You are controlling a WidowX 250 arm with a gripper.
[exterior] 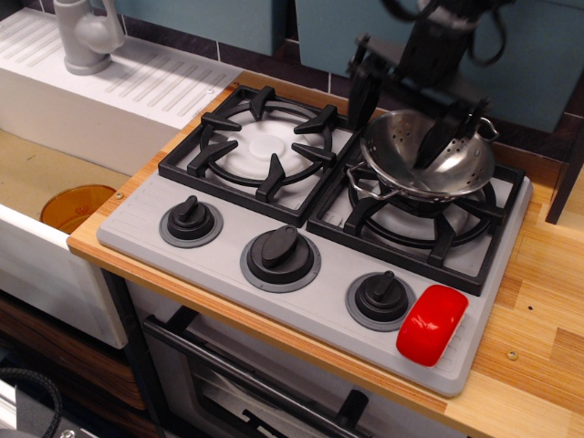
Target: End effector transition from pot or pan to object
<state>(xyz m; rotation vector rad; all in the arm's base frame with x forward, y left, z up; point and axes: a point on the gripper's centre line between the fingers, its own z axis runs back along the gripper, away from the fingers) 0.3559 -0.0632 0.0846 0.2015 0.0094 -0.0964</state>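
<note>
Above the steel bowl, the gripper is hanging with its two black fingers spread wide, pinching nothing. One finger is standing outside the bowl's rim and the other one is reaching over the bowl's inside. The bowl is sitting on the burner grate. The red block is lying well apart from the bowl, toward the front of the stove, just beside the nearest black knob. I think the finger over the bowl could be catching the rim or a wire handle if the arm is travelling sideways too low, and this would be dragging the bowl off the grate.
</note>
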